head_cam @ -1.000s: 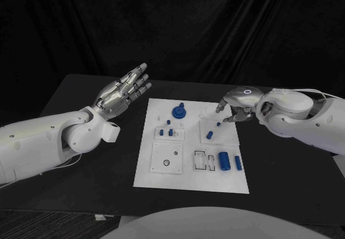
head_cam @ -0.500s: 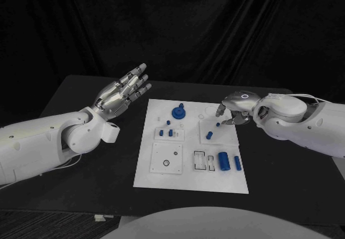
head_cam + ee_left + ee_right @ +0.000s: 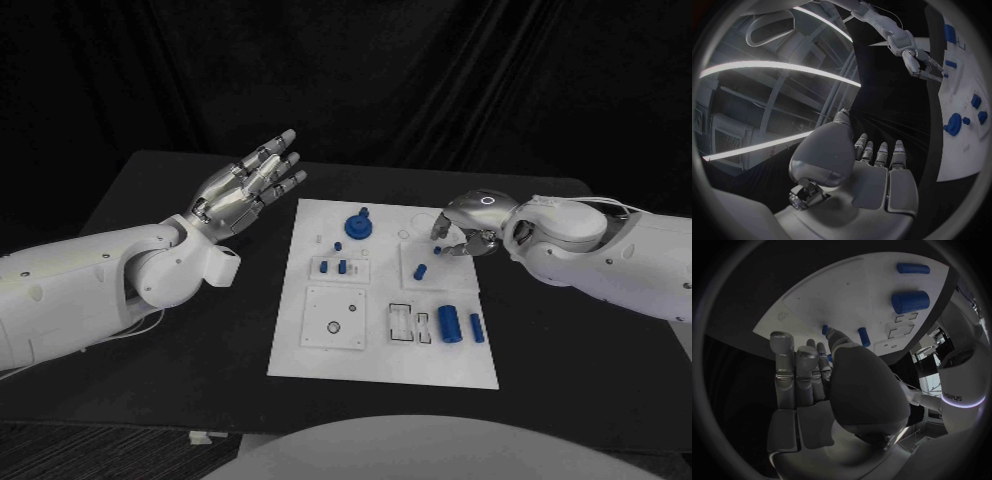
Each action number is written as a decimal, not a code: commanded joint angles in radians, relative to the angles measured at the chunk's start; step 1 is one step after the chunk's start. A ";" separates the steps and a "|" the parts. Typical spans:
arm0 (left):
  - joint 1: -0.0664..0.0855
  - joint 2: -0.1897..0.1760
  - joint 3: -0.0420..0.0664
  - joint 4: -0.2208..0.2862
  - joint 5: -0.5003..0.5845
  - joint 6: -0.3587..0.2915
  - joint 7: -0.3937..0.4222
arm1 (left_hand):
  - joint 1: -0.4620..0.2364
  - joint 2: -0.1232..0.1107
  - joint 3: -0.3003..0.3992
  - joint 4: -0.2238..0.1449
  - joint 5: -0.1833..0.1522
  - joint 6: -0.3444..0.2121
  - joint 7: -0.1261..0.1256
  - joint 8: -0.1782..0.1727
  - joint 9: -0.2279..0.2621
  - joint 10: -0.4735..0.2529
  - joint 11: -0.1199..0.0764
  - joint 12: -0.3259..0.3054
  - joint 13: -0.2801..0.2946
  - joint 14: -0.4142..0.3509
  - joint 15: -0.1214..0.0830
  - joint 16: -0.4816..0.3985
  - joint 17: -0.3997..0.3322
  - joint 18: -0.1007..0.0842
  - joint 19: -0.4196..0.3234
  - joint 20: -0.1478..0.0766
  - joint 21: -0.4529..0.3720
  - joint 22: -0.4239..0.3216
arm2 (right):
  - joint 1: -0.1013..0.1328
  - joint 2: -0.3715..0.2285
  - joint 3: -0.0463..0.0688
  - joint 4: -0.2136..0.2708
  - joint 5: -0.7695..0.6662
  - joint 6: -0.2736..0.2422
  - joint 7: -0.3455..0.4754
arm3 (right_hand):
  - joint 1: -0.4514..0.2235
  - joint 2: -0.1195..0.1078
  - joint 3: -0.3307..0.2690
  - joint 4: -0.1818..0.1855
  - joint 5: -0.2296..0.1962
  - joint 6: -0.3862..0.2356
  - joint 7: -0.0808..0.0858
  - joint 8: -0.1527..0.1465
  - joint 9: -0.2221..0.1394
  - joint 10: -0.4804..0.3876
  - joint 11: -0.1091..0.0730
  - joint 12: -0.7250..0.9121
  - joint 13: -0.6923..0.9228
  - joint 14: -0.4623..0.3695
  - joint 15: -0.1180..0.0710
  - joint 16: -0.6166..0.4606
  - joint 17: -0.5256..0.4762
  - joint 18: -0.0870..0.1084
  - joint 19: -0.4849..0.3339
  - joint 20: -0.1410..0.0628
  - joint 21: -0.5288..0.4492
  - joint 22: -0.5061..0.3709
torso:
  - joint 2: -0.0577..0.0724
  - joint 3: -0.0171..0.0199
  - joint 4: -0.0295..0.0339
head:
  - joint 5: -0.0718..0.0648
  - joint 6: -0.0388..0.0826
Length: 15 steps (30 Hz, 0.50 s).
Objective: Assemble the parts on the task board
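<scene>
**Right hand over the board's far right corner, left hand raised and empty**

The white board (image 3: 378,345) lies in the middle of the black table (image 3: 173,340). On it I count one round blue gear-like part (image 3: 358,224) at the far middle, two small blue pegs (image 3: 335,267) standing side by side in a small plate left of centre, two short blue pegs (image 3: 420,270) on the right-hand plate, and two blue cylinders near the right edge, a thick one (image 3: 450,323) and a thin one (image 3: 477,327) just beside it. A few tinier blue bits sit near the gear; their number is unclear.

The left hand (image 3: 248,185) hangs in the air off the board's far left corner, palm facing sideways, fingers straight and apart, holding nothing.

The right hand (image 3: 464,225) is over the board's far right corner, fingers bent downward toward the plate with the short pegs. Whether the fingertips pinch anything I cannot tell.

In the right wrist view, the robot's body bears a small label, too blurred to read with confidence.
</scene>
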<state>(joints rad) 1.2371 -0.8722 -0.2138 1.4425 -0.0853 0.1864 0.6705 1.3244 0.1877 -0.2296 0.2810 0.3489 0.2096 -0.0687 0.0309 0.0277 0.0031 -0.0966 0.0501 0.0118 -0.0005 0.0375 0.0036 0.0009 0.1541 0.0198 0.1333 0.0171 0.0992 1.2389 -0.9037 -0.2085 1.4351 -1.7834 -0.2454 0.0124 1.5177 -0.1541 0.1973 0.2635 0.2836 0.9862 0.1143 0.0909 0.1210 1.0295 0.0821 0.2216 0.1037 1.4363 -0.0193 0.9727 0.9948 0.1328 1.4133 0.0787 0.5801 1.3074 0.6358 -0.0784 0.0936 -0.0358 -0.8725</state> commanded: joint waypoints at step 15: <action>-0.004 0.006 0.001 -0.005 0.004 0.040 -0.011 | 0.034 0.007 0.004 -0.023 0.027 0.023 0.030 0.001 0.003 0.001 0.022 0.012 0.001 0.000 0.020 -0.004 -0.001 0.021 0.006 0.029 0.003 0.010 | -0.022 0.019 0.001 -0.021 0.013 -0.028 0.022 | 0.028 -0.007 0.066 -0.009 0.063 0.047 0.016 0.009 0.000 0.077 -0.004 -0.032 -0.031 -0.001 0.010 0.006 0.002 0.005 0.001 0.010 -0.004 0.080 | -0.001 -0.0002 0.0003 | -0.002 0.000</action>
<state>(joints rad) 1.2354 -0.8685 -0.2138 1.4373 -0.0848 0.2050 0.6568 1.3481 0.1933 -0.2255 0.2630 0.3719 0.2340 -0.0444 0.0309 0.0300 0.0035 -0.0815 0.0579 0.0118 -0.0015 0.0487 0.0036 0.0011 0.1559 0.0264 0.1542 0.0171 0.1073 1.2207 -0.8855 -0.2083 1.4165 -1.7765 -0.2570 0.0290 1.5399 -0.1605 0.2599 0.2538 0.3432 1.0291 0.1290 0.0967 0.1199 1.1008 0.0785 0.1934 0.0736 1.4355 -0.0131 0.9727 0.9952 0.1327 1.4168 0.0823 0.5801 1.3073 0.6348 -0.0786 0.0940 -0.0379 -0.8725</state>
